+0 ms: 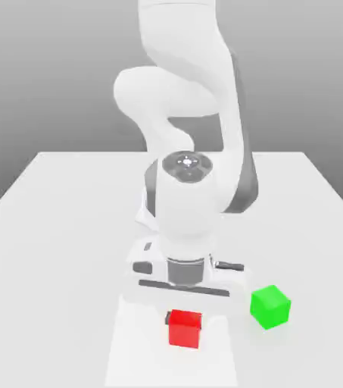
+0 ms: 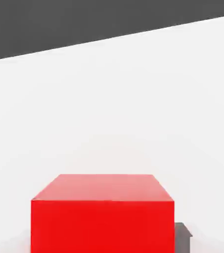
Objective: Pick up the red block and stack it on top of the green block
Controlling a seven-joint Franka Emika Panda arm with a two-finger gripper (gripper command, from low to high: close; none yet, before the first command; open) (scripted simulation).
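Note:
The red block (image 1: 185,328) rests on the white table near its front edge. My gripper (image 1: 183,315) hangs straight down over it, with the hand's body just above and behind the block. In the hand view the red block (image 2: 103,217) sits very close, its top face and one side showing. The green block (image 1: 270,306) stands on the table to the exterior view's right of the red one, about a block's width away and turned at a slight angle.
The white table (image 1: 60,227) stretches wide on both sides and behind the arm. The arm's bulky links (image 1: 193,197) rise over the middle of the table.

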